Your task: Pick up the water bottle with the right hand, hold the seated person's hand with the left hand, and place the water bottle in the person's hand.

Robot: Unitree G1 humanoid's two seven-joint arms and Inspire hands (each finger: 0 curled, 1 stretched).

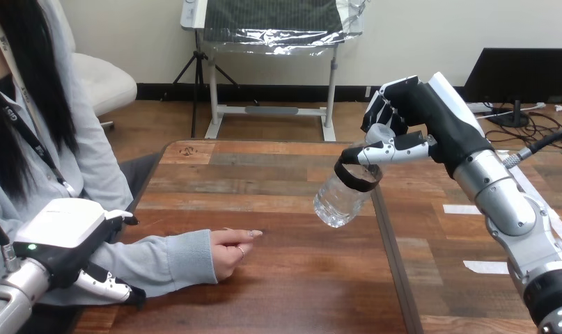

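Water bottle (342,196), clear with a black band round it, up off the table (292,278) and tilted, base down toward the left, above the table's middle-right part. Gripped near its top by the right hand (414,111), fingers (379,113) curled round the far side, thumb (393,149) pressed across the near side. Silver right forearm (514,209) slanting in from the lower right edge. Well apart to the left, the person's hand (230,249) lying on the table, loosely closed, one finger stretched toward the right. Left hand (65,240) at the lower left, against the person's grey sleeve (166,261) at the forearm; open, not closed round it.
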